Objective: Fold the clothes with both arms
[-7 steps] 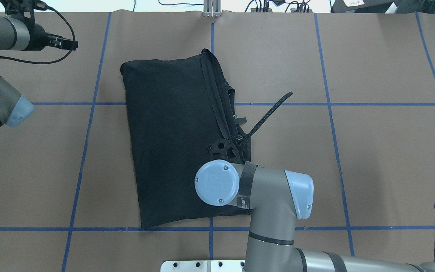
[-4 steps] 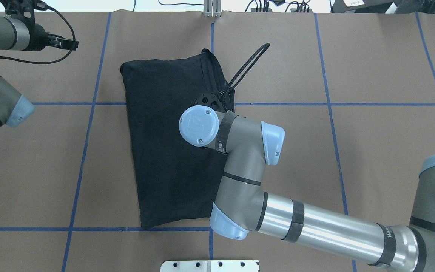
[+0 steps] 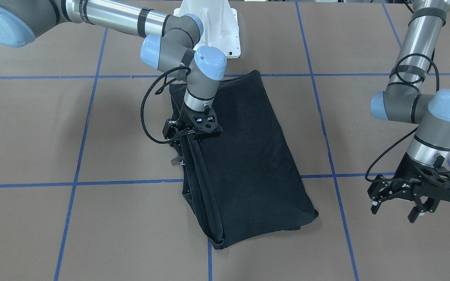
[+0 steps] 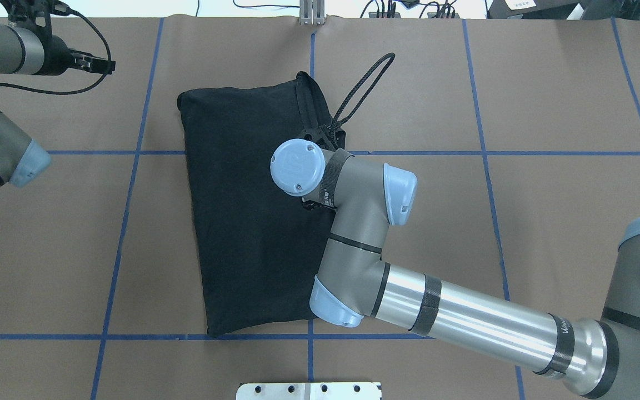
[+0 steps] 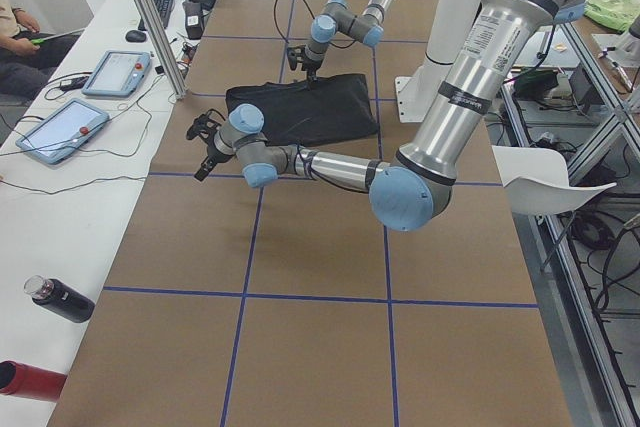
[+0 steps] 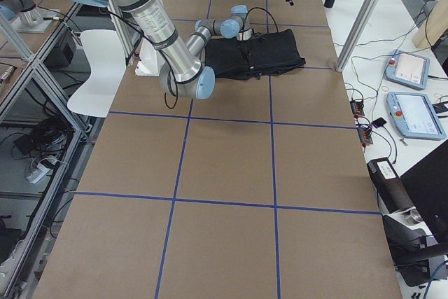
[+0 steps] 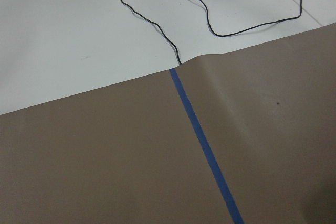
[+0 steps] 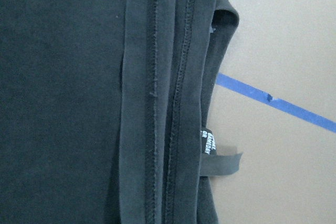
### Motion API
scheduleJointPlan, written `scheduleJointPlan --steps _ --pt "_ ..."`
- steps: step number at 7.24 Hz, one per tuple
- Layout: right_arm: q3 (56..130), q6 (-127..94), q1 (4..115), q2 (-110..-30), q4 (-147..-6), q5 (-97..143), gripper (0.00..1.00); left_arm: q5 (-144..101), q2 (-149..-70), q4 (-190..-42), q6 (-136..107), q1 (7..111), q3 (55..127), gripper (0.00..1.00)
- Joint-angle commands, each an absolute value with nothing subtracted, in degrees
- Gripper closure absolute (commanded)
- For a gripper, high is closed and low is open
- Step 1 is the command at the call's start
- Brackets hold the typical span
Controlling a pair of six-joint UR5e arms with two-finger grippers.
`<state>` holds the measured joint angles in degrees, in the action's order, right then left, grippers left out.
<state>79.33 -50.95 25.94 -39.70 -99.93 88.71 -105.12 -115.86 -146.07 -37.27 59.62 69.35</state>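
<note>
Overall light: bright and even, coming from above in every view.
Shadows: soft and faint; a blurry darker patch lies on the brown table paper, left of centre in the front-facing view.
Glare: white streaks run along the silver tube of the right arm, lower right of the overhead view.
Dark areas: the black shirt reads as near-flat black from afar; its seams show crisp in the right wrist view.
Focus: sharp in every view, near and far.
Edges: the tape lines splay outward toward the sides of the overhead frame.
</note>
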Motion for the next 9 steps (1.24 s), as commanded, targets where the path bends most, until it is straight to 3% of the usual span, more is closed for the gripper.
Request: scheduleJointPlan --steps 1,4,7,9 --pt "79.4 -49.5 26.9 -39.7 -102.4 88.9 0.0 -105.1 -115.9 -146.0 -37.3 59.6 69.3 0.0" --pt "79.4 -41.1 34.1 -44.7 -103.1 90.3 0.0 -105.1 -115.9 -146.0 -37.3 59.6 69.2 0.0" --pt "78.9 -41.2 37.3 -39.0 -102.7 92.7 0.0 -105.1 -115.9 -146.0 -37.3 59.6 69.2 0.0" --pt "75.4 -43.8 37.8 -36.8 -94.4 96.0 0.0 -106.0 -116.2 -145.8 -38.7 59.6 70.1 0.0"
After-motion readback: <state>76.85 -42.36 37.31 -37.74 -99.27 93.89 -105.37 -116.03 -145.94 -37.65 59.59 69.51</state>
